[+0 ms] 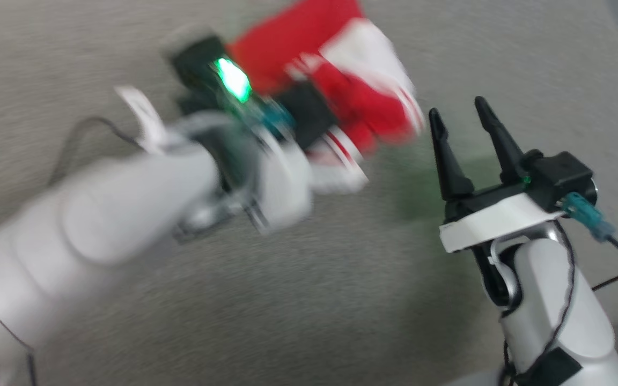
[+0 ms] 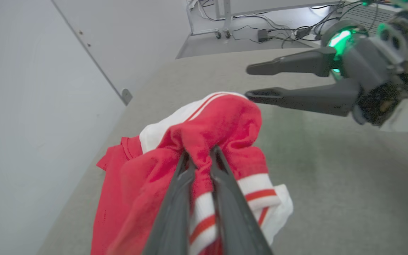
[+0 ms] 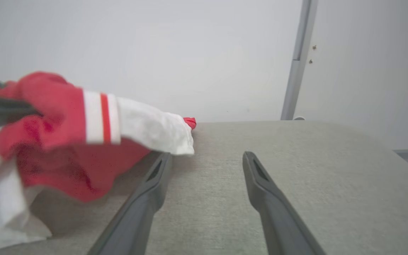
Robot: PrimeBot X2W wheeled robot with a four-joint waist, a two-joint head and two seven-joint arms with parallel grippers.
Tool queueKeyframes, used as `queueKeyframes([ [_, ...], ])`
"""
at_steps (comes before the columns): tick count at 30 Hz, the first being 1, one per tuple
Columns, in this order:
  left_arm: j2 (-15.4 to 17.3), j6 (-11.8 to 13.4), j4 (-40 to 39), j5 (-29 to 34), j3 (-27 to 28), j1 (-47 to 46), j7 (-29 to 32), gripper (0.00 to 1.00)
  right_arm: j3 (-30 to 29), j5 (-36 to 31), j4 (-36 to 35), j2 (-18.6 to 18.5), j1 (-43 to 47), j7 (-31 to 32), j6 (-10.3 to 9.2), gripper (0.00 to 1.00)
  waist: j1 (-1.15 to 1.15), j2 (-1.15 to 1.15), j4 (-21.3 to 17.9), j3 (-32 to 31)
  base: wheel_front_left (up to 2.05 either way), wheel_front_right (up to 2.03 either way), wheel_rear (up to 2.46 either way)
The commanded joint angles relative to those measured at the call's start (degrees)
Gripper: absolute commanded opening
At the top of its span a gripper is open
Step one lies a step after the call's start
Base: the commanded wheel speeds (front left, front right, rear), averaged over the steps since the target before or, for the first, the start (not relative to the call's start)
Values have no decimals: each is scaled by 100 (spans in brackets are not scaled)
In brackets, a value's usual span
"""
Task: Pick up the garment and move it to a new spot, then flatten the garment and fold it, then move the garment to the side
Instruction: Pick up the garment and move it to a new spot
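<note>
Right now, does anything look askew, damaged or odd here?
Nothing damaged. The garment is crumpled in a wad, pinched by the left pincer over the grey surface; the right pincer stands open beside it, empty.

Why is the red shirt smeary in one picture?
Head view: the jersey and left arm are blurred, the right jaws sharp. Left wrist view: jersey crisp in the shut left jaws. Right wrist view: jersey fuzzy at the left edge.

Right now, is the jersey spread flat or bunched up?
Bunched up: the red jersey is crumpled, one fold pinched by the left gripper.
</note>
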Motion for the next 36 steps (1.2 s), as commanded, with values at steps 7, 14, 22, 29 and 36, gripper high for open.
queueKeyframes([
  [7, 389, 16, -1453, 176, 7, 673, 1274, 0, -348, 452, -316, 23, 280, -13, -4, 100, 0, 0, -1199, 448, 0, 0, 0],
  [14, 787, 16, -1545, 35, 4, 1056, 1972, 0, -429, 746, -442, 21, 408, -13, -4, 100, 0, 0, -1502, 584, 0, 0, 0],
  [22, 990, 16, -1336, -361, -20, 1217, 2619, 0, -351, 878, -487, 19, 386, -13, -3, 100, 0, 0, -1581, 655, 0, 0, 0],
  [29, 885, 16, -1306, -520, 10, 860, 1866, 100, -396, 634, -411, 13, 363, -13, -3, 100, 0, 0, -1184, 430, 0, 0, 0],
  [36, 773, 16, -1001, -907, 0, 955, 407, 100, -594, 5, -257, 8, 412, -13, -4, 100, 0, 0, -457, -83, 0, 0, 0],
])
